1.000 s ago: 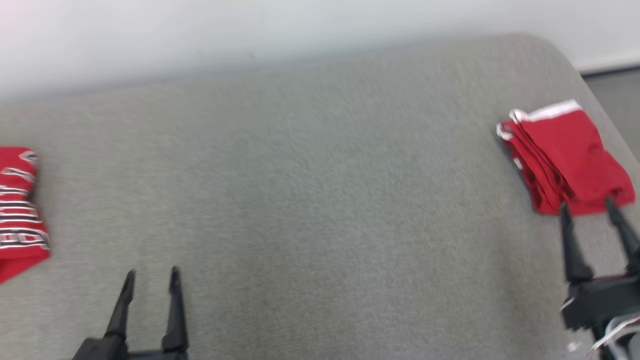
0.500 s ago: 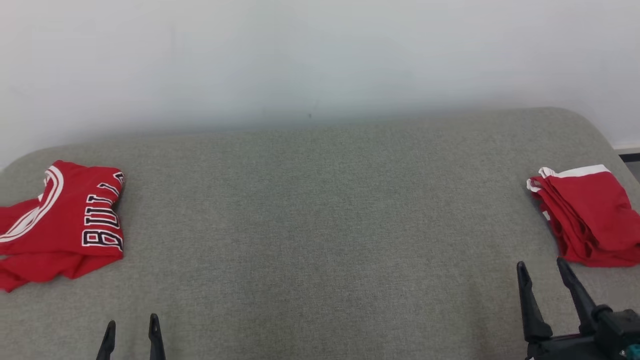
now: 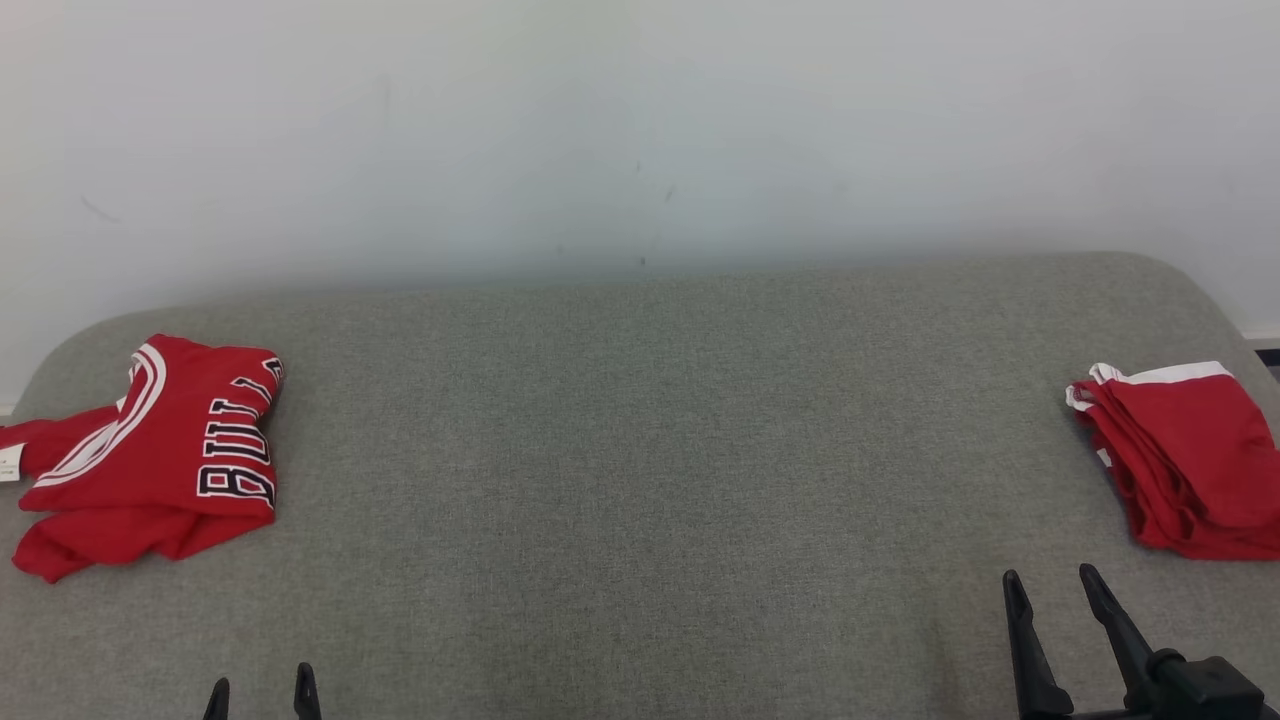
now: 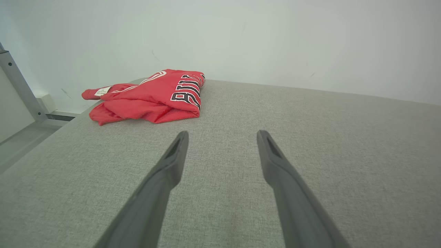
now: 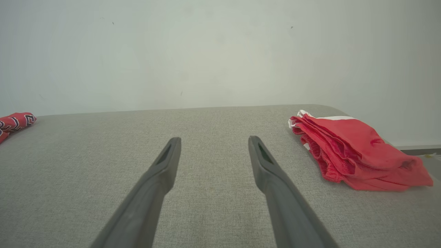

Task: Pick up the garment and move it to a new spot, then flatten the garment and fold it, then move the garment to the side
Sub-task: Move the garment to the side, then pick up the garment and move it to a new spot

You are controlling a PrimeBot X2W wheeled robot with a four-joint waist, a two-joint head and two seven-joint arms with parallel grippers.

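Crumpled red jersey [image 3: 150, 455] lies mid-left on the grey table [image 3: 640, 480], lettering partly folded under; folded red shorts [image 3: 1190, 460] cut off at right edge; left claw [image 3: 260, 680] and right claw [image 3: 1048, 578] wide, empty, cropped at bottom.

Matt woven grey table cover [image 3: 640, 450], red mesh-cloth jersey [image 3: 150, 455], smooth wall [image 3: 640, 130]

1. Probably a bare test room or lab set.
2. Plain white wall [image 3: 640, 120], lightly scuffed.
3. Wide grey fabric-covered surface [image 3: 640, 450] with rounded corners, set against that wall.
4. Grey metal frame post [image 4: 19, 86] at one end.
5. Red jersey [image 3: 160, 450] and folded red garment [image 3: 1190, 460] laid at opposite ends.
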